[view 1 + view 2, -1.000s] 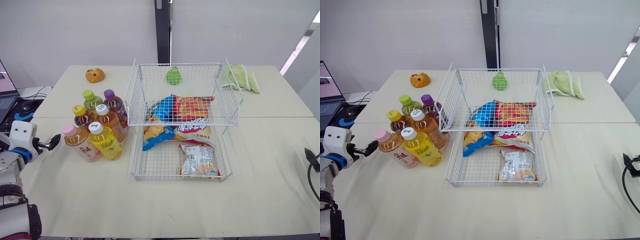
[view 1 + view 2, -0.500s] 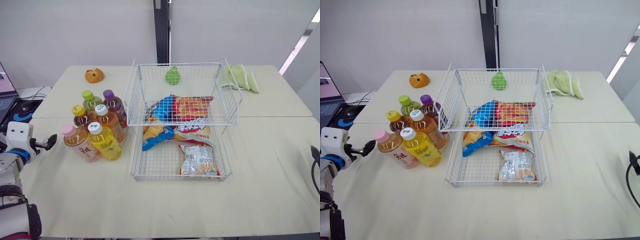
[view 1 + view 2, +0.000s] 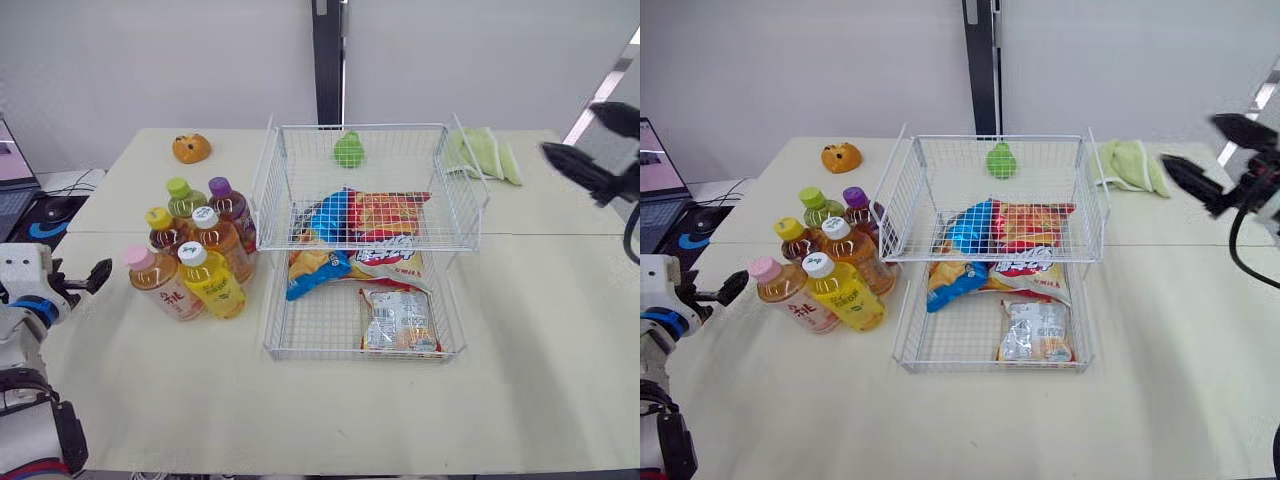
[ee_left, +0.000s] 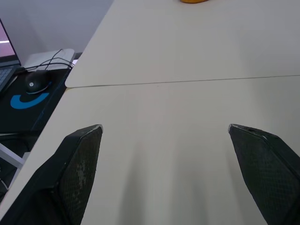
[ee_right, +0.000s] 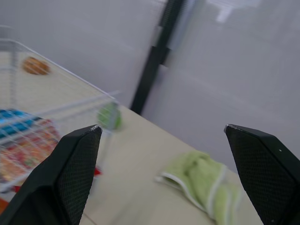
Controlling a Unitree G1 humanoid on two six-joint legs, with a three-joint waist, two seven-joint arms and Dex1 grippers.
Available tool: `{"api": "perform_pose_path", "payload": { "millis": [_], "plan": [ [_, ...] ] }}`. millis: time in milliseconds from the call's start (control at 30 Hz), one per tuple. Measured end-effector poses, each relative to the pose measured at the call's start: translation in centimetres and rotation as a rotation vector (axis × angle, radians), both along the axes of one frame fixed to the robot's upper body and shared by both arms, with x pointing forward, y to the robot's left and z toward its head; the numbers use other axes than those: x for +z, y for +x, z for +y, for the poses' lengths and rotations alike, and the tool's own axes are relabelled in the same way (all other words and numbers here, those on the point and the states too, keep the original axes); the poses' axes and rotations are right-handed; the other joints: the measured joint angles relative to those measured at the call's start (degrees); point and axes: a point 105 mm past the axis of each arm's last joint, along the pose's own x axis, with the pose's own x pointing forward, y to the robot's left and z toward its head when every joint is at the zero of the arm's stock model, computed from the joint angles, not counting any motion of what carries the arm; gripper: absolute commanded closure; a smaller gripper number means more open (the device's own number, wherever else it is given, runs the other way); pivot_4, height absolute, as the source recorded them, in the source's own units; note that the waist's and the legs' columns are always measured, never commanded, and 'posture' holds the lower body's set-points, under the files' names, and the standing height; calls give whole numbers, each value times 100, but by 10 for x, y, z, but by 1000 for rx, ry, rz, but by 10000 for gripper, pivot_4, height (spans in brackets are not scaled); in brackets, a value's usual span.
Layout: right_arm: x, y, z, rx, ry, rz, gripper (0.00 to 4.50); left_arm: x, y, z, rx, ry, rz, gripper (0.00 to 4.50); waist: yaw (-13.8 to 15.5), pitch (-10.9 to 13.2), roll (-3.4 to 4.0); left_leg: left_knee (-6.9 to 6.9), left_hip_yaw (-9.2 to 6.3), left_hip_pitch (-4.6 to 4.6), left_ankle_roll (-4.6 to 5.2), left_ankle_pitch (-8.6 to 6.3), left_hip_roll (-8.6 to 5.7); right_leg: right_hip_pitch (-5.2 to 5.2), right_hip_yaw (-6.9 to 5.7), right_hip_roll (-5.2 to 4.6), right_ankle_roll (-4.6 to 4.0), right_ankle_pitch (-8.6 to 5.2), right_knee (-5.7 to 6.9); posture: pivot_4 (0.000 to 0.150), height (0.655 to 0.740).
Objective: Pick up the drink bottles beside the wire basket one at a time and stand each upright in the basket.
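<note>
Several drink bottles stand upright in a cluster on the table, left of the white wire basket (image 3: pixel 272 160). Among them are a pink-capped one (image 3: pixel 163 288), a yellow one with a white cap (image 3: pixel 212 288) and a purple-capped one (image 3: pixel 231 207). My left gripper (image 3: pixel 93 276) is low at the table's left edge, left of the pink-capped bottle and apart from it, open and empty. My right gripper (image 3: pixel 588 142) is raised at the far right, beyond the basket, open and empty. In the right wrist view its fingers (image 5: pixel 75 168) stand wide apart.
Snack bags (image 3: pixel 380 215) lie in the two-tier basket, and a foil pack (image 3: pixel 398 320) in its lower tray. A green pear toy (image 3: pixel 348 150) and an orange toy (image 3: pixel 190 149) sit at the back. A green cloth (image 3: pixel 480 155) lies back right. A laptop and mouse (image 4: pixel 32 86) sit off the table, left.
My right gripper has risen from the lower right edge to high at the right, level with the basket's top. My left gripper has drawn back a little to the left.
</note>
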Motion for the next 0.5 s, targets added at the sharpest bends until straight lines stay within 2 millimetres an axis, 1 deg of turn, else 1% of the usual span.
{"api": "perform_pose_path", "payload": {
  "millis": [67,100,167,233,333,500],
  "plan": [
    [5,-15,29,131,-11,27,0,-5,0,-2,-8,-10,7,187,30,-1,-5,13,-5,-25,0,0,0,-21,-4,0,-3,2,2,1500,7400],
    [5,-22,45,191,-23,46,0,-5,0,-3,-13,-15,6,187,41,-1,-9,28,-9,-34,0,-1,1,-26,-9,0,-4,2,9,1500,7400],
    [-2,-33,69,285,-40,78,0,-5,0,-3,-13,-20,2,187,55,0,-16,43,-9,-38,6,-4,0,-25,-9,0,-4,3,13,1500,7400],
    [-11,-38,85,325,-49,93,0,-5,0,-3,-10,-20,1,187,63,-1,-19,59,-8,-38,13,-8,0,-18,-8,0,-5,11,13,1500,7400],
    [-26,-41,104,371,-74,104,0,-5,0,-3,-10,-19,-2,187,64,-3,-24,65,-6,-38,15,-9,0,-18,-5,0,-2,17,13,1500,7400],
    [-30,-38,110,390,-40,105,0,-6,-2,-3,-11,-14,-16,187,62,-2,-26,65,-5,-38,15,-9,-1,-22,-6,0,-2,17,17,1500,7400]
  ]
}}
